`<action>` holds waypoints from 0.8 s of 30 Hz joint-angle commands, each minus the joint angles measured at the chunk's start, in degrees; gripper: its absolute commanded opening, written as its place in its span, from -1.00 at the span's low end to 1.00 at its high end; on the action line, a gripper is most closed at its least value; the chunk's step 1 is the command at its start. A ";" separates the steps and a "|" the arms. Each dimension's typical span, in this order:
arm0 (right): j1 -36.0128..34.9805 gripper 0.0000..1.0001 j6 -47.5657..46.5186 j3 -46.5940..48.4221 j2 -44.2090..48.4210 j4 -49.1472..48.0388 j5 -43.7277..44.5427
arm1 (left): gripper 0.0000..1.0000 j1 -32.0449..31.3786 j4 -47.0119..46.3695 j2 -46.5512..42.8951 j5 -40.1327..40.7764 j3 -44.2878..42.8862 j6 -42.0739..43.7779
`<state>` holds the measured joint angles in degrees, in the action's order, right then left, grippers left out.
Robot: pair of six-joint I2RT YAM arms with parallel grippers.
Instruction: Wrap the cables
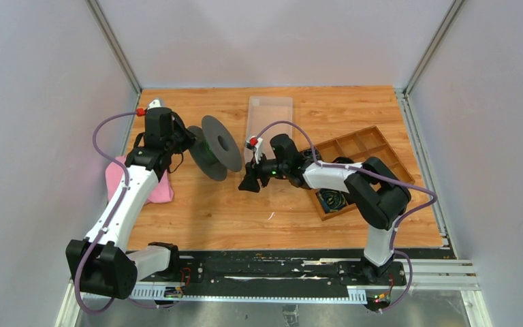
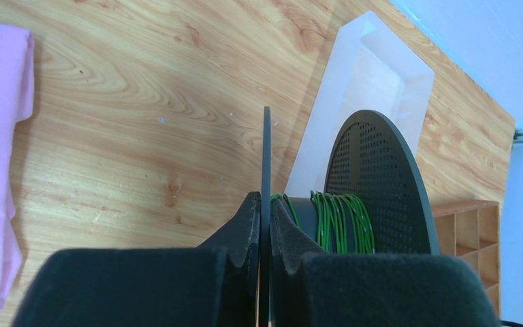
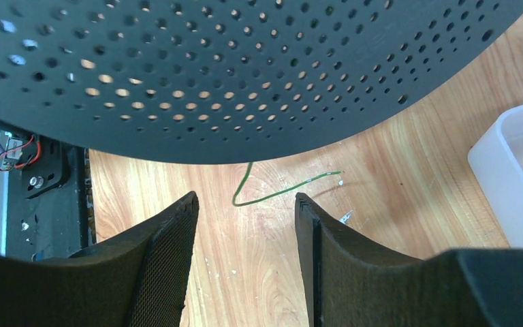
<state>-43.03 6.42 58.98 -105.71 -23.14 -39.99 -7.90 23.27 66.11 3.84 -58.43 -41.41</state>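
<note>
green cables on the spool: our left gripper pinches a flange; we should close the spread right gripper squarely on the loose end.

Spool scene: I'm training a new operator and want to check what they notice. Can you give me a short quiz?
1. True or false: the left jaws are shut on a flange of the black spool.
2. The loose end of the green cable hangs: A) above the wooden table; B) in a bin; C) between shut jaws.
3. Fill in: the right jaws stand ____.
Key: 1 true; 2 A; 3 open.
</note>
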 commanded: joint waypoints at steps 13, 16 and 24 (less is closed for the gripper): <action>0.24 -0.17 5.20 -0.02 -4.91 -6.50 -2.03 | -0.99 0.80 -4.00 -1.99 -2.23 -0.52 -2.62; 0.12 -0.20 5.27 -0.53 -4.97 -7.16 -1.73 | -0.99 1.03 -4.04 -2.00 -2.92 -0.46 -3.15; 0.00 -0.81 5.23 -0.43 -4.77 -5.62 -2.97 | -0.99 2.21 -4.14 -2.31 -3.14 -0.18 -3.59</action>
<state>-42.98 11.40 59.09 -110.39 -28.84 -41.47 -6.81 23.24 65.82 1.85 -58.37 -43.18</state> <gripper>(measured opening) 0.181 0.070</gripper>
